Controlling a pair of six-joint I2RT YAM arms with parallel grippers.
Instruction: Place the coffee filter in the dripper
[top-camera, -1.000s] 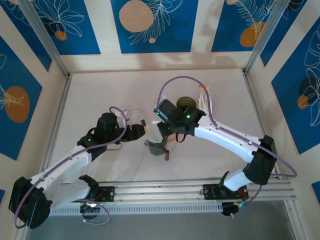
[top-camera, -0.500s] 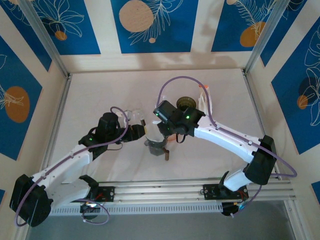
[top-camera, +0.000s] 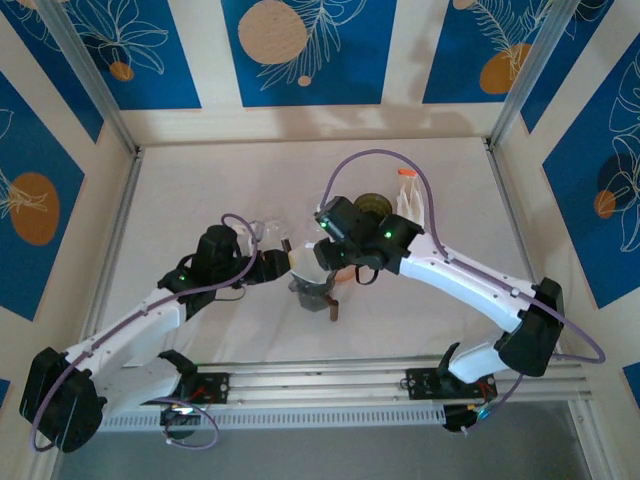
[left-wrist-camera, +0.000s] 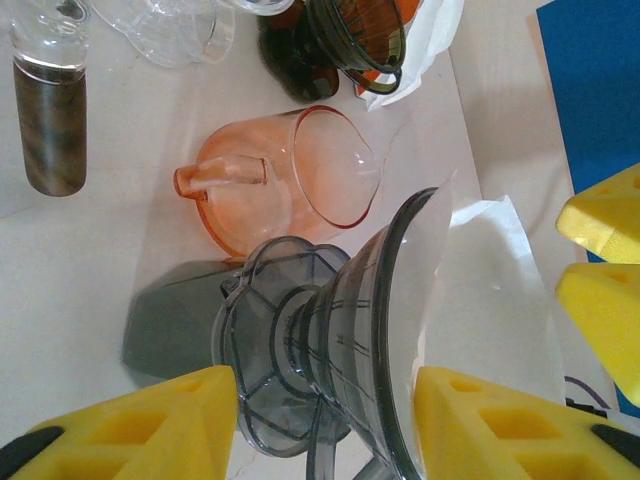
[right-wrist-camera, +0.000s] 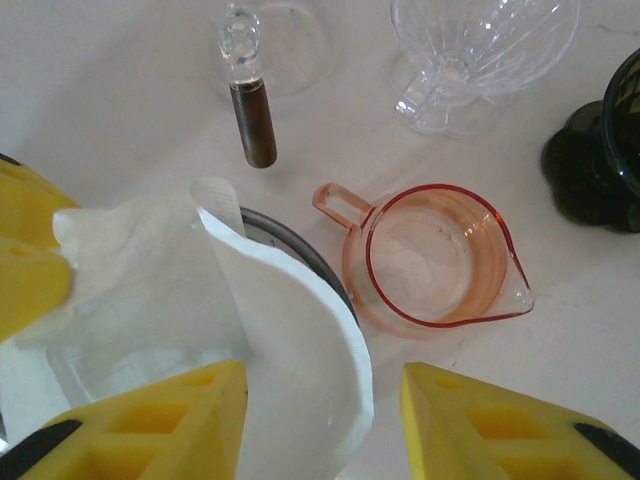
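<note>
Your left gripper (left-wrist-camera: 320, 400) is part open beside the dripper (left-wrist-camera: 300, 330); the filter (right-wrist-camera: 150, 280) sits loosely in its mouth, one edge standing above the rim. Your right gripper (right-wrist-camera: 320, 385) is spread around that edge: pulling away carelessly could snag it and drag it out.

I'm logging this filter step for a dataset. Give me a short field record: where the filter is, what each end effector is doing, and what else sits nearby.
coffee filter: white paper, partly in the grey dripper, standing out past its rim
left end effector: part open beside the grey dripper
right end effector: open, straddling the filter's edge
nearby: pink glass jug, clear glass dripper, brown-filled tube
</note>
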